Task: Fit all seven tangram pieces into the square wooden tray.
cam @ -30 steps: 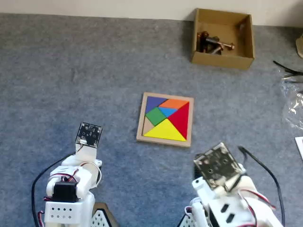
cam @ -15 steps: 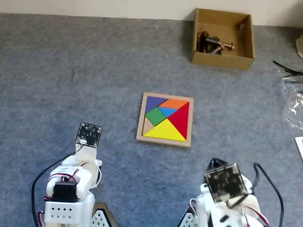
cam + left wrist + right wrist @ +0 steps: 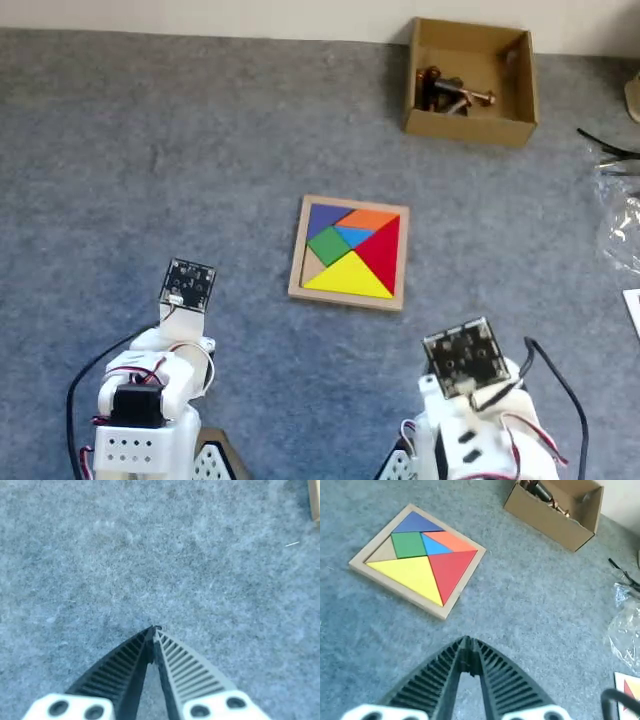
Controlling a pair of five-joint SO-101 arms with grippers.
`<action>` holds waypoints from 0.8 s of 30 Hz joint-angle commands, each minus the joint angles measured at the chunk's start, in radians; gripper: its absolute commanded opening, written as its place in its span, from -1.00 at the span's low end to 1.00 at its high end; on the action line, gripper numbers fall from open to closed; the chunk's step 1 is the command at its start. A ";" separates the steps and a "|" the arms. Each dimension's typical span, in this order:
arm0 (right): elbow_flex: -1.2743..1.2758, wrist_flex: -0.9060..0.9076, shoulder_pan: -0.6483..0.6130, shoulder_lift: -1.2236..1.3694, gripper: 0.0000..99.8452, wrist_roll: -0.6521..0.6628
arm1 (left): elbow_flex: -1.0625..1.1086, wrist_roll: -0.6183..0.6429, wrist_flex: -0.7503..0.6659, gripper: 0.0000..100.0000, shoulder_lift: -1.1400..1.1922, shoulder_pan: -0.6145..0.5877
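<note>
Right pincer (image 3: 468,656) closed, empty, near the tray (image 3: 395,586) (coloured pieces (image 3: 410,572) fitted inside); left pincer (image 3: 154,632) closed above the grey table (image 3: 150,555).

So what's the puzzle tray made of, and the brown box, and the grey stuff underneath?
The tray looks like pale unpainted wood: light tan, matte rim. The brown box looks like cardboard: dull brown, thin folded walls. The grey cover looks like felt or short carpet: fuzzy, fibrous.
</note>
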 commanded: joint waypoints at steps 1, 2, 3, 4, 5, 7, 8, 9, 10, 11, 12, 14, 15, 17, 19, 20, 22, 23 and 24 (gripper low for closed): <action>0.090 -0.147 0.008 -0.012 -0.99 0.008 | 0.021 0.009 0.003 -0.99 -0.005 0.024; 0.128 -0.183 0.008 -0.012 -0.99 0.006 | 0.021 0.009 0.003 -0.99 -0.005 0.024; 0.171 -0.220 0.008 -0.012 -0.99 0.006 | 0.021 0.009 0.003 -0.99 -0.005 0.024; 0.216 -0.254 0.010 -0.012 -0.99 0.006 | 0.021 0.009 0.003 -0.99 -0.005 0.024; 0.266 -0.280 0.010 -0.012 -0.99 0.006 | 0.021 0.009 0.003 -0.99 -0.005 0.024; 0.367 -0.329 0.010 -0.012 -0.99 0.006 | 0.021 0.009 0.003 -0.99 -0.005 0.024; 0.415 -0.351 0.010 -0.012 -0.99 0.006 | 0.021 0.009 0.003 -0.99 -0.005 0.024; 0.461 -0.371 0.010 -0.012 -0.99 0.006 | 0.021 0.009 0.003 -0.99 -0.005 0.024; 0.499 -0.384 0.010 -0.012 -0.99 0.005 | 0.021 0.009 0.003 -0.99 -0.005 0.024; 0.533 -0.395 0.010 -0.012 -0.99 -0.011 | 0.021 0.008 0.003 -0.99 -0.005 0.024; 0.562 -0.404 0.010 -0.012 -0.99 -0.046 | 0.021 0.008 0.003 -0.99 -0.005 0.024; 0.610 -0.424 0.008 -0.012 -0.99 -0.132 | 0.021 0.008 0.003 -0.99 -0.005 0.024; 0.624 -0.435 0.008 -0.012 -0.99 -0.166 | 0.021 0.008 0.003 -0.99 -0.005 0.024; 0.645 -0.458 0.008 -0.012 -0.99 -0.206 | 0.021 0.008 0.003 -0.99 -0.005 0.024; 0.662 -0.473 0.008 -0.012 -0.99 -0.207 | 0.021 0.008 0.003 -0.99 -0.005 0.024; 0.677 -0.473 0.008 -0.012 -0.99 -0.210 | 0.021 0.008 0.003 -0.99 -0.005 0.024; 0.717 -0.472 0.008 -0.012 -0.99 -0.210 | 0.021 0.008 0.003 -0.99 -0.005 0.024; 0.740 -0.472 0.008 -0.012 -0.99 -0.210 | 0.021 0.008 0.003 -0.99 -0.005 0.024; 0.760 -0.473 0.008 -0.012 -0.99 -0.210 | 0.021 0.008 0.003 -0.99 -0.005 0.024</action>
